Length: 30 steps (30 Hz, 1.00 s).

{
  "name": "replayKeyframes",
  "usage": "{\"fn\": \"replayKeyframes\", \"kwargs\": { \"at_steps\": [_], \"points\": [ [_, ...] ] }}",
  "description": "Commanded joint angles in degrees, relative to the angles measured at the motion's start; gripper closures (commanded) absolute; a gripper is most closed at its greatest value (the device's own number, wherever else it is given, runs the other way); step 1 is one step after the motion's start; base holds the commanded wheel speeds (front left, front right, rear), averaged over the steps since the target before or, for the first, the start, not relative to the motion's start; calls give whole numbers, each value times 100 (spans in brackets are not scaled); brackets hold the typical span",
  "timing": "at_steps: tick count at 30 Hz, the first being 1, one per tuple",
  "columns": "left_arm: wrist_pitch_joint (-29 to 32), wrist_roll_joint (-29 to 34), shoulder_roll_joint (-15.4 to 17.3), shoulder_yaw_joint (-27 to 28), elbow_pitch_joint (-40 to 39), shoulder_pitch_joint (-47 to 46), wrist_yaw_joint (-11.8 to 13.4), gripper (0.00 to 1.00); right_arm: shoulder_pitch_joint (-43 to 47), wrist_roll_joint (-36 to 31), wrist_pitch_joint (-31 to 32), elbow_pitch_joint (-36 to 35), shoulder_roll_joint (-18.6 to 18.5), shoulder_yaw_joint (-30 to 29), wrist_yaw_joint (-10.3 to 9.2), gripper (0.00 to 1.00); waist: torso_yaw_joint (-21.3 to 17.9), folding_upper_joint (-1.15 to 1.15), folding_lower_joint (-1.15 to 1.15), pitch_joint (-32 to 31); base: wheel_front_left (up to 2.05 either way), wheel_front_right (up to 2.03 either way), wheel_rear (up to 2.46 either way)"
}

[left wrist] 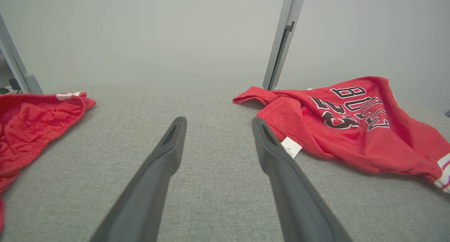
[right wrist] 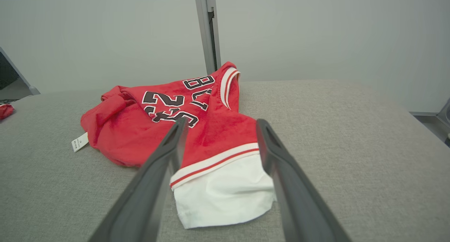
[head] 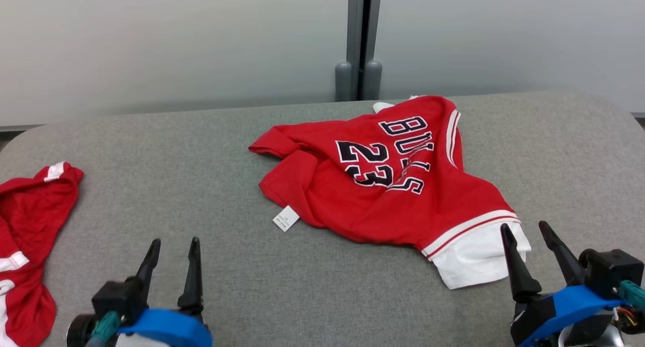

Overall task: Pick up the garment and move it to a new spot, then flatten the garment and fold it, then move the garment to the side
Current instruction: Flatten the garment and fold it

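Grey cloth bench (head: 201,196), pale wall (head: 151,45) behind. Two red pieces lie there: a jersey (head: 352,201) in the centre, a second garment (head: 30,216) far left. The left end effector (head: 175,241) and right end effector (head: 524,226) are both spread wide, empty.

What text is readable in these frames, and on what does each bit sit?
"BULLS": black letters with white edges on the red jersey; the middle letters are creased.
"23": black number with white edges on the same jersey, beside the word.
Print on the white tag at the jersey's edge: too small to read.
No text can be seen on the other red garment at the left.
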Motion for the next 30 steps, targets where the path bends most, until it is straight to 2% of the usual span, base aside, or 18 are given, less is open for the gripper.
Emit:
{"fn": "replayKeyframes", "kwargs": {
  "at_steps": [1, 5, 9, 17, 20, 28, 30],
  "points": [
    [30, 6, 8, -16, 11, -173, -33, 0, 0, 20, -3, -41, 10, 16, 3, 0, -39, 0, 1, 66, 0, 0, 0],
    [338, 8, -50, -207, 318, -810, -309, 0, -126, 59, -51, -105, 9, 128, 3, 0, -148, 0, 1, 335, 0, 0, 0],
    [760, 39, -125, -426, 1038, -1625, -631, 0, -278, 139, -115, -55, 10, 313, 3, 0, -345, 0, 1, 645, 0, 0, 0],
    [1204, -51, -281, -528, 2478, -2770, -938, 0, -574, 236, -279, 169, 7, 609, 3, 0, -892, 0, 1, 1063, 0, 0, 0],
    [1345, -79, -277, -510, 2899, -3056, -940, 0, -634, 262, -319, 233, 8, 690, 3, 0, -1062, 0, 1, 1161, 0, 0, 0],
    [1676, -61, -243, -472, 3798, -3522, -597, 0, -710, 323, -426, 345, 8, 807, 3, 0, -1304, 0, 1, 1297, 0, 0, 0],
    [1795, -85, -254, -495, 3984, -3544, -603, 0, -719, 346, -450, 362, 8, 816, 3, 0, -1318, 0, 1, 1312, 0, 0, 0]
  ]
}}
